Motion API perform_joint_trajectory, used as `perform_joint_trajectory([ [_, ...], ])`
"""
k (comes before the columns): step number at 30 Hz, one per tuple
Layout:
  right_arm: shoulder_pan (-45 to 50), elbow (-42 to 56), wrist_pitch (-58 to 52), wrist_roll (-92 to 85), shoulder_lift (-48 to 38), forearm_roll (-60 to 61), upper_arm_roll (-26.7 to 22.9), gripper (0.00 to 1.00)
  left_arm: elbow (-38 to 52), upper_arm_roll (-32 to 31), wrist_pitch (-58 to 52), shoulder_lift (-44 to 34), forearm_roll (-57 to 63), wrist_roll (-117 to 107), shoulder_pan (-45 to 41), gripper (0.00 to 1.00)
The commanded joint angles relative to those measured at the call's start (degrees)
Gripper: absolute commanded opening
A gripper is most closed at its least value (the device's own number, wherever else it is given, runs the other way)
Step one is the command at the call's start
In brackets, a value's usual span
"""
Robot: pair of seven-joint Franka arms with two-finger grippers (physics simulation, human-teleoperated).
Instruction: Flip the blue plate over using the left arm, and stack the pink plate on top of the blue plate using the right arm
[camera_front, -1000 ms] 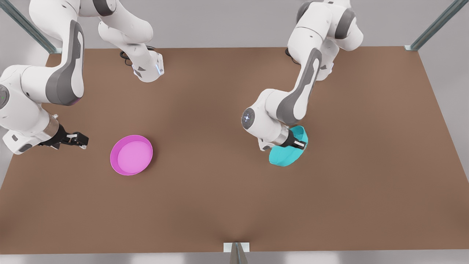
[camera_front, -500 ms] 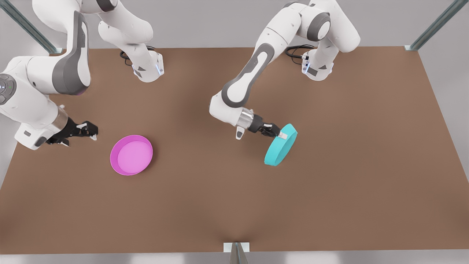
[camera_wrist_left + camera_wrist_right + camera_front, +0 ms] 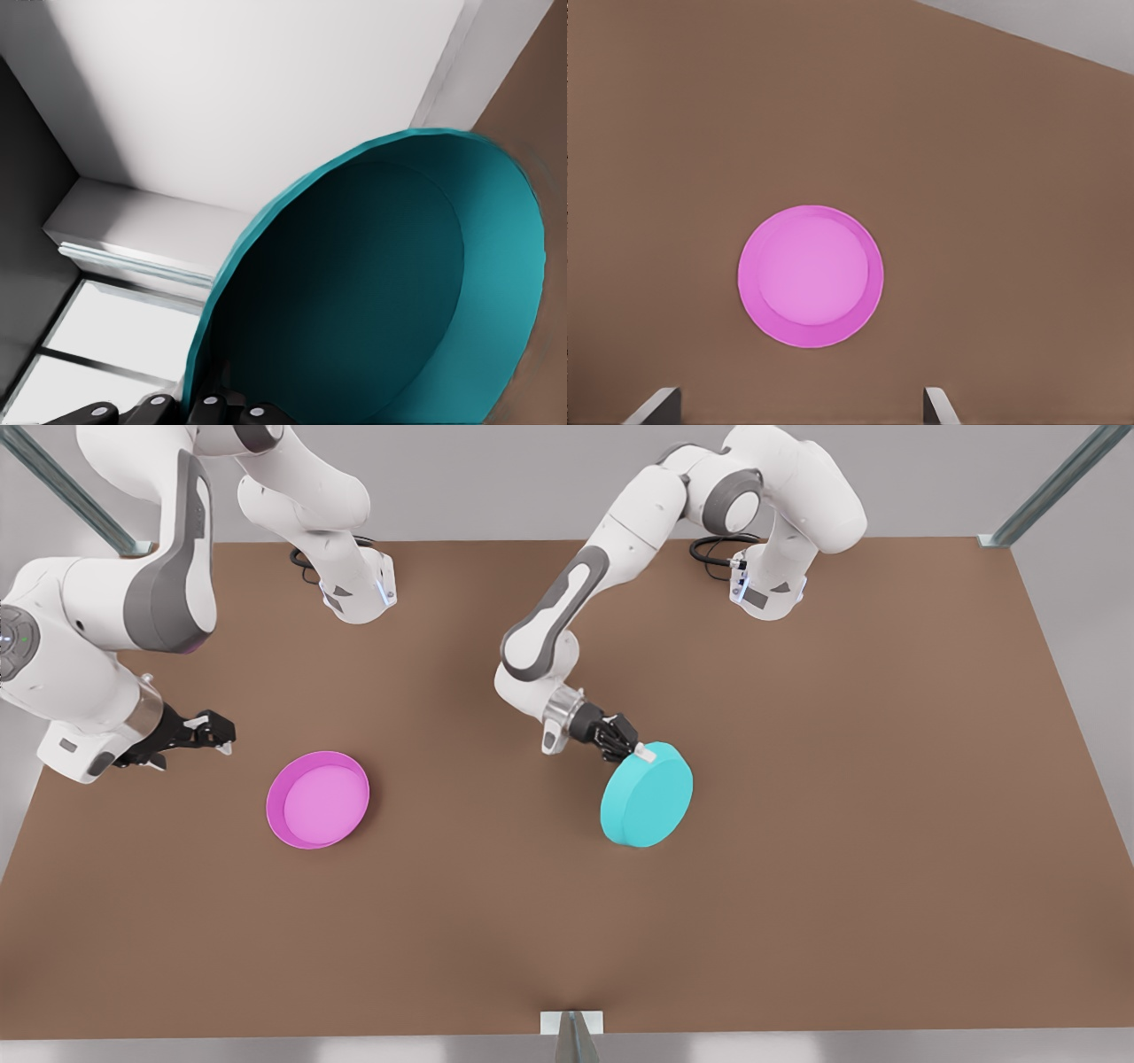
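Between the left gripper (image 3: 640,754) jaws, the blue plate's (image 3: 647,794) stiff, probably slick rim is pinched, underside up. Ahead of the right gripper's (image 3: 223,737) spread jaws, the pink plate (image 3: 317,799) lies on the table (image 3: 886,779); take its rim.

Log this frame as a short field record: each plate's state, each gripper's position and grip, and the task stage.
blue plate: underside facing up, tilted, rim pinched by the left gripper
pink plate: flat on the table, open side up, untouched
left gripper: shut on the blue plate's rim, at the edge nearest the arm
right gripper: open, in the air off the pink plate toward the front view's left, waiting
task stage: flip nearly done, plate not released; stacking not begun
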Motion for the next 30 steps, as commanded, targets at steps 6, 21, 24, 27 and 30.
perform_joint_trajectory([
  [6, -0.23, -0.10, -0.54, -0.09, 0.25, -0.03, 0.00, 1.00, 0.35, -0.14, -0.53, 3.80, 0.89, -3.77, -0.42, 0.21],
  [21, -1.47, 1.22, -0.28, -0.01, 3.24, 0.06, 0.00, 1.00, 2.02, -3.04, -2.28, 7.58, -2.80, -6.14, -0.42, 1.00],
  [24, -0.59, 0.17, 1.39, -0.18, 3.51, -0.99, 0.00, 1.00, 6.58, -4.27, -1.93, 8.11, -8.77, -6.23, -0.42, 1.00],
  [27, -1.55, -5.89, 7.01, -1.59, 2.63, -1.26, -0.09, 1.00, 9.58, -4.80, -1.76, 9.51, -12.55, -8.43, -0.33, 1.00],
  [30, -1.64, -12.48, 11.23, -1.33, -0.54, -1.26, -0.44, 1.00, 13.27, -5.59, -1.85, 10.57, -15.36, -8.78, -0.07, 1.00],
])
